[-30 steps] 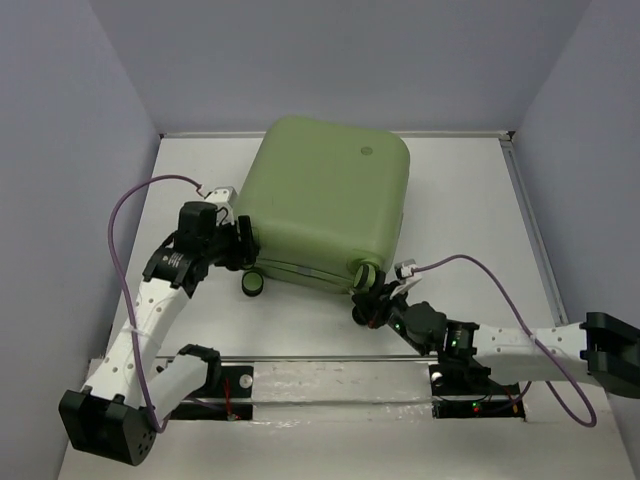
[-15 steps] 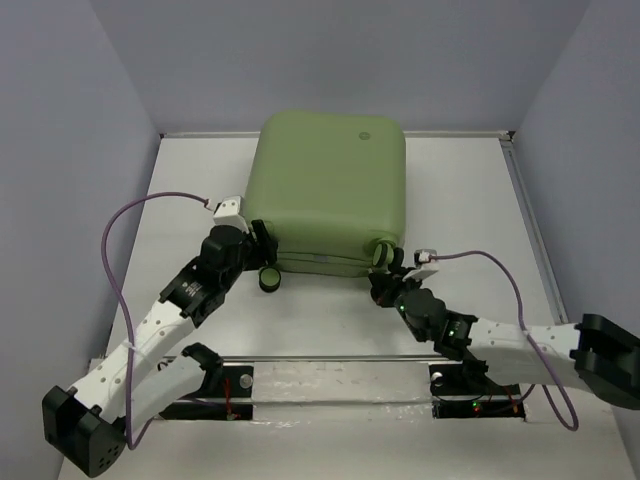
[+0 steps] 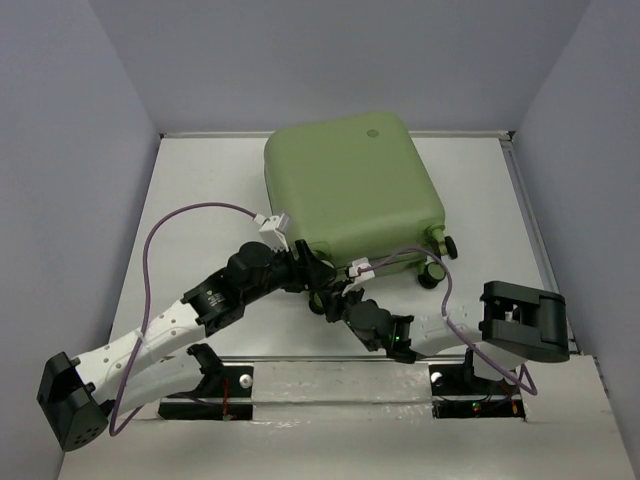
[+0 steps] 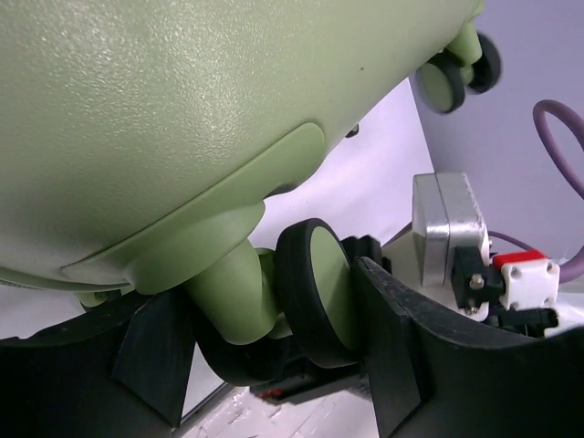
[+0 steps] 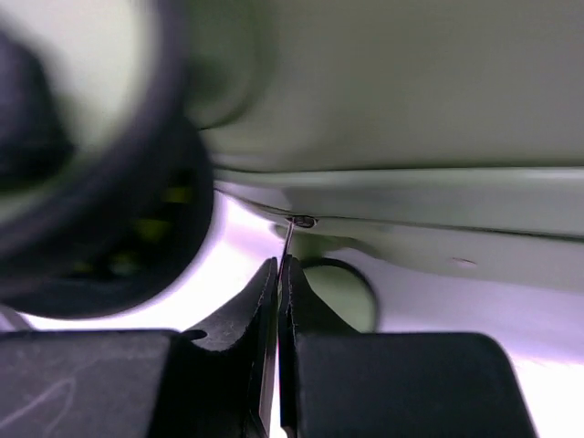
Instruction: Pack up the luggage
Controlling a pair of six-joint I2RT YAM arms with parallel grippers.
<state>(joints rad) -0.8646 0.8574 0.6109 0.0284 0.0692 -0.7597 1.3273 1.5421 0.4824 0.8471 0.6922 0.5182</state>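
Lab test cell: white table (image 3: 200, 200), plain enclosing walls (image 3: 330, 60).

Overhead light: was even and diffuse from above; the white table (image 3: 190, 200) showed bright without glare.
Shadows: lay soft and dark under the luggage (image 3: 350, 190).
Left wrist: was sharp; the caster wheel (image 4: 315, 292) was crisp and the shell carried a soft sheen.
Right wrist: was blurred throughout; a dark round blob (image 5: 100, 210) smeared the left side.

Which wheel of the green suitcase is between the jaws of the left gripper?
The wheel on the near left corner; the left gripper brackets it. The other wheels stand at the right corner, with no gripper near them.
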